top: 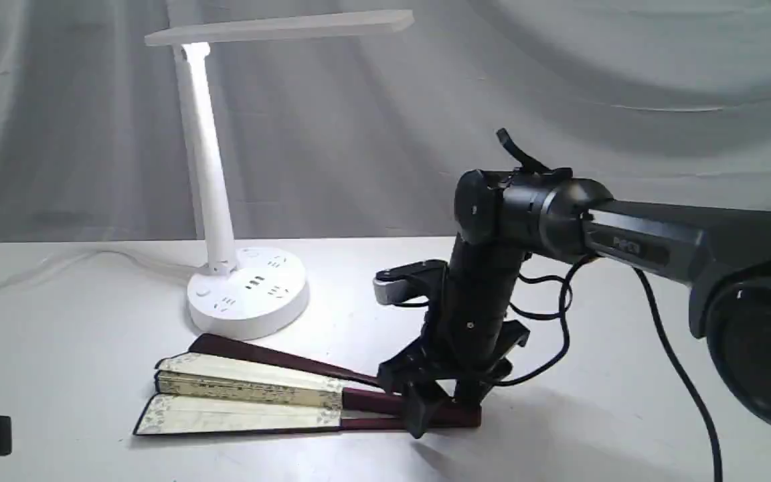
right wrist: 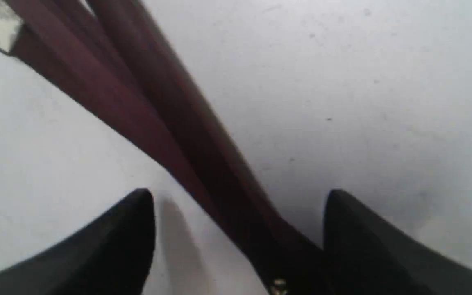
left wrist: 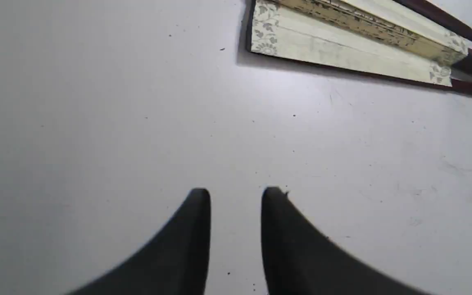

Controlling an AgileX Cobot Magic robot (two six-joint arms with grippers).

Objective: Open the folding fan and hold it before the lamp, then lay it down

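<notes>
In the exterior view the fan (top: 251, 395) lies flat on the white table (top: 593, 428), just at 6 o'clock of the lamp (top: 248, 294) base. It is only partly spread: two cream folds show, and one maroon guard is swung away toward the base. Its leaf end points to 9 o'clock and its pivot end to 3 o'clock. The lamp stands upright at 10 o'clock in the scene, its flat head reaching toward 3 o'clock. The right claw (top: 442, 405) points down at the fan's pivot end, its arm coming in from 3 o'clock. In the right wrist view its jaws are spread wide and straddle the maroon ribs close to the rivet (right wrist: 277, 284); whether either jaw touches the wood cannot be told. The left claw (left wrist: 236, 196) hangs well above bare table with a narrow gap between its jaws and nothing in them, and the fan's leaf end lies well apart from it.
</notes>
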